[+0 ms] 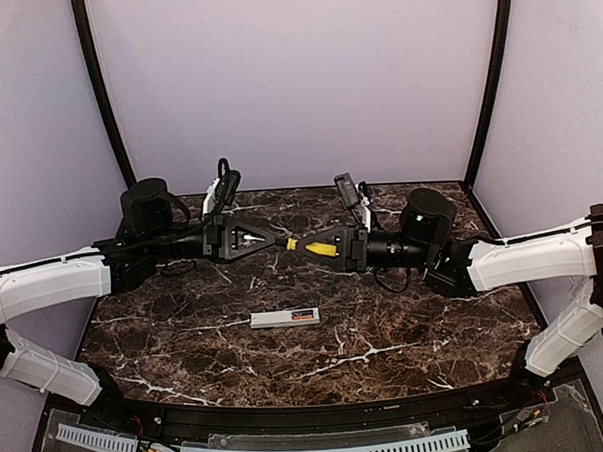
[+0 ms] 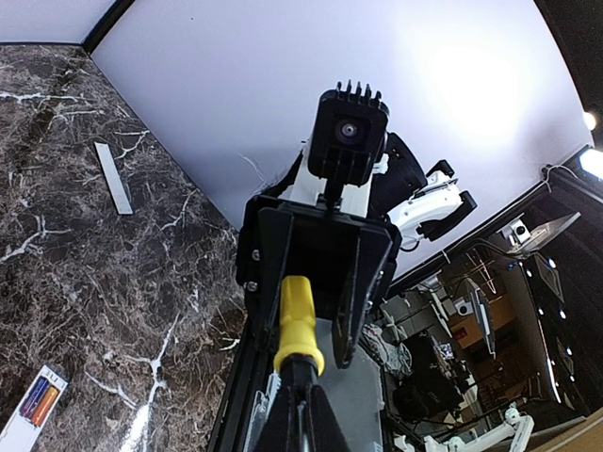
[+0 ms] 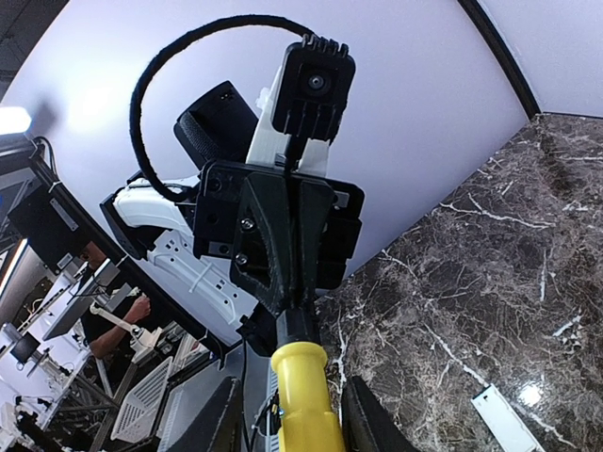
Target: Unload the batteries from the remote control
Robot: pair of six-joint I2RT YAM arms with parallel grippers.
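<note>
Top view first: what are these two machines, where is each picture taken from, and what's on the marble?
They are two robot arms bolted side by side. The top picture looks down from above and behind them; the other two come from a camera on each wrist. The left claw is shut on the dark end of a yellow-handled screwdriver, and the right claw is closing on its handle. On the marble table lie the white remote control, orange batteries showing in its recess, and a pale cover strip apart from it.
</note>
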